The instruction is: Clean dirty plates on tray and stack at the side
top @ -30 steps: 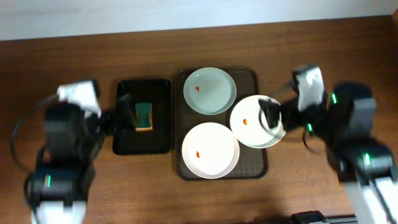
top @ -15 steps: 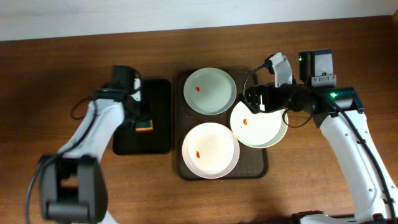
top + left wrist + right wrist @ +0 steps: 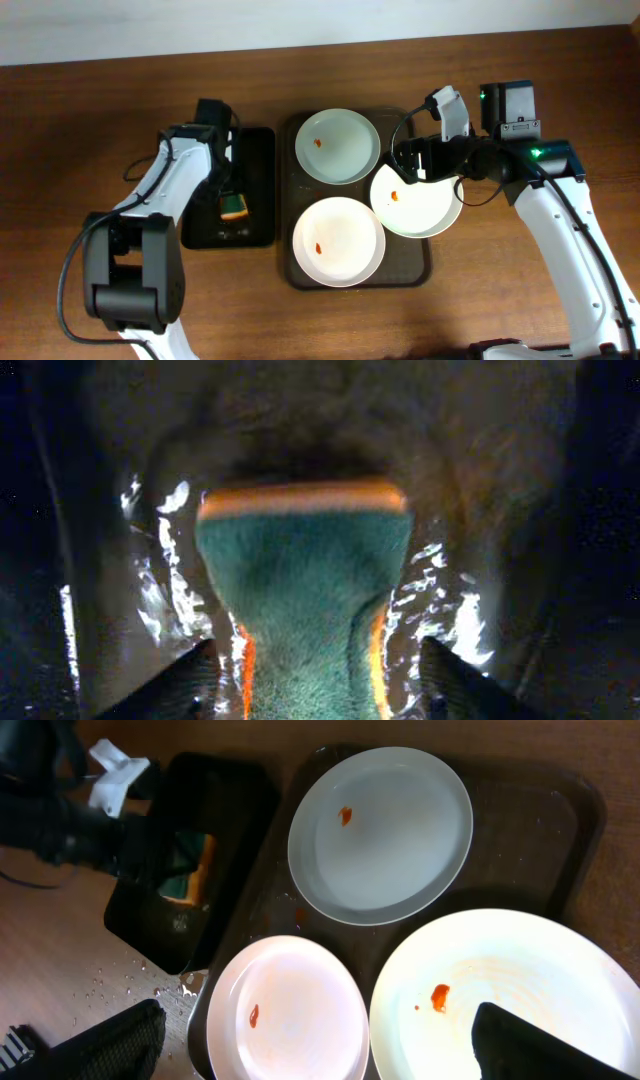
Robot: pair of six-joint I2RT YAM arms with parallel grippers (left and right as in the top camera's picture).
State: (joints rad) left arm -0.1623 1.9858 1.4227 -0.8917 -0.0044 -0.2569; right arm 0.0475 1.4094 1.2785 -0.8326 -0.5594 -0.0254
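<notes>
Left end effector (image 3: 318,665) hangs low over the small black tray (image 3: 257,160) just left of the brown tray (image 3: 405,262). Its fingers are parted either side of the green sponge (image 3: 305,570), apparently not yet pinching it. Right end effector (image 3: 412,160) is spread wide above the brown tray's far right part, gripping nothing. All three spotted plates (image 3: 338,146) lie on the brown tray, one overhanging its right rim. Fetching the sponge looks like the current step; next comes closing on it, lifting it, and carrying it to a red spot.
</notes>
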